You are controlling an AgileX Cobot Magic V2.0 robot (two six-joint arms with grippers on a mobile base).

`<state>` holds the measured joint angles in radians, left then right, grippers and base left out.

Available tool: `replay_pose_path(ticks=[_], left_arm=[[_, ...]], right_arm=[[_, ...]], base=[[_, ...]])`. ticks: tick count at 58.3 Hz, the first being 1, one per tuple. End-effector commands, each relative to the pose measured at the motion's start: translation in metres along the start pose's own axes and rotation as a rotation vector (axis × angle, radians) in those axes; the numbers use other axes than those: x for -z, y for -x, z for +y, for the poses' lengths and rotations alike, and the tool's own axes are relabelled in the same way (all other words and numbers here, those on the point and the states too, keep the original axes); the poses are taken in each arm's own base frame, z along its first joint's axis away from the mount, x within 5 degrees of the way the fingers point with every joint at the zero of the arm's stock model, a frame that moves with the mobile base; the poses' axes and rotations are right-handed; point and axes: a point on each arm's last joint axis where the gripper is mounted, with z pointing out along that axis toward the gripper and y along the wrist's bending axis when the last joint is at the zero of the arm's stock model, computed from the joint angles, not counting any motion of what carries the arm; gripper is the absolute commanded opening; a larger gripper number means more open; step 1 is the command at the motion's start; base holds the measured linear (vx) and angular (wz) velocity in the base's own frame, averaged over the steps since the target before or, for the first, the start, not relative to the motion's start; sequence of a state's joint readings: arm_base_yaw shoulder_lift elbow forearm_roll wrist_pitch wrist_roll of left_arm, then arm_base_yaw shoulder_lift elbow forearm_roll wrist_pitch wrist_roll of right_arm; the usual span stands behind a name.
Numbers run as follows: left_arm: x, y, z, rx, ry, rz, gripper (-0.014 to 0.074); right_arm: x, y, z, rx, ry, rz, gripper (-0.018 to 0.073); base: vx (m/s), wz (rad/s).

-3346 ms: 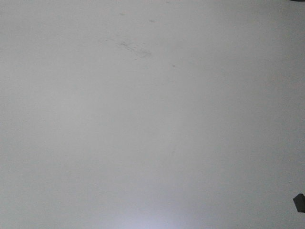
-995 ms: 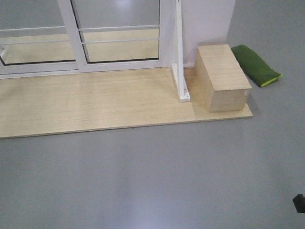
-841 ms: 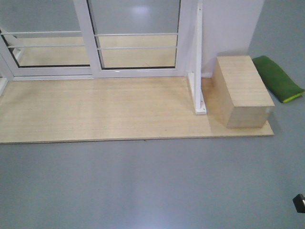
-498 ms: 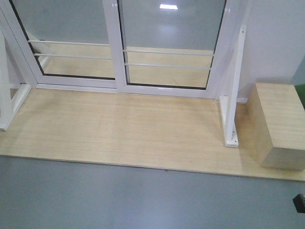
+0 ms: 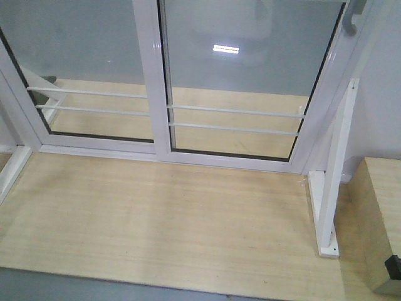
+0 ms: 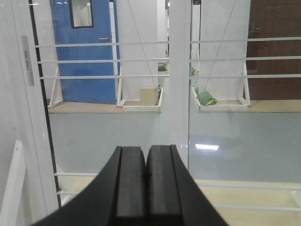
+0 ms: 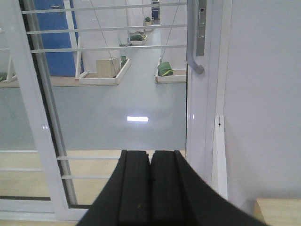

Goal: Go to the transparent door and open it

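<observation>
The transparent door [image 5: 250, 69] is the right glass panel in a white frame, with two thin white bars [image 5: 235, 122] low across it. Its curved grey handle [image 5: 352, 22] shows at the top right edge of the front view. In the right wrist view the door [image 7: 122, 94] is straight ahead, with the handle [image 7: 194, 47] and lock plate [image 7: 201, 23] up and to the right of my right gripper [image 7: 150, 157], which is shut and empty. My left gripper [image 6: 146, 153] is shut and empty, facing the white centre post [image 6: 179, 94].
A handle-less glass panel [image 5: 75, 56] stands left of the door. A light wooden platform [image 5: 156, 226] lies before both. A white angled brace [image 5: 335, 182] and a wooden box [image 5: 385, 219] stand at the right, beside a white wall [image 7: 263, 94].
The view has closed in on the glass panels: bare grey floor first, then the platform growing nearer. The green cushion has left the view and the door handle has come in.
</observation>
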<state>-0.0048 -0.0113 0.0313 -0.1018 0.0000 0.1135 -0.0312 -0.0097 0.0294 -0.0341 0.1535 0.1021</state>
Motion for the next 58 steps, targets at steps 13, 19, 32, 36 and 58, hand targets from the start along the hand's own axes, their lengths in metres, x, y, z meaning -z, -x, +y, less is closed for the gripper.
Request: replay_pose_path(ticks=[13, 19, 32, 36, 58], left_arm=[[0.0008, 0.0021, 0.0009, 0.008, 0.012, -0.068, -0.0006], [0.0008, 0.0021, 0.0009, 0.008, 0.012, -0.068, -0.0006], [0.0008, 0.0021, 0.0009, 0.008, 0.012, -0.068, -0.0006], [0.0008, 0.0021, 0.0009, 0.008, 0.012, -0.068, -0.0006], [0.0008, 0.0021, 0.0009, 0.008, 0.012, -0.068, -0.0006]], right_arm=[[0.0012, 0.0067, 0.0006, 0.013, 0.007, -0.095, -0.0009], [0.0012, 0.0067, 0.0006, 0.013, 0.007, -0.095, -0.0009], [0.0012, 0.0067, 0.0006, 0.013, 0.007, -0.095, -0.0009], [0.0012, 0.0067, 0.0006, 0.013, 0.007, -0.095, -0.0009], [0.0012, 0.0067, 0.0006, 0.013, 0.007, -0.095, -0.0009]], base=[[0.51, -0.21], [0.44, -0.21], [0.38, -0.13], [0.33, -0.07], [0.23, -0.07]])
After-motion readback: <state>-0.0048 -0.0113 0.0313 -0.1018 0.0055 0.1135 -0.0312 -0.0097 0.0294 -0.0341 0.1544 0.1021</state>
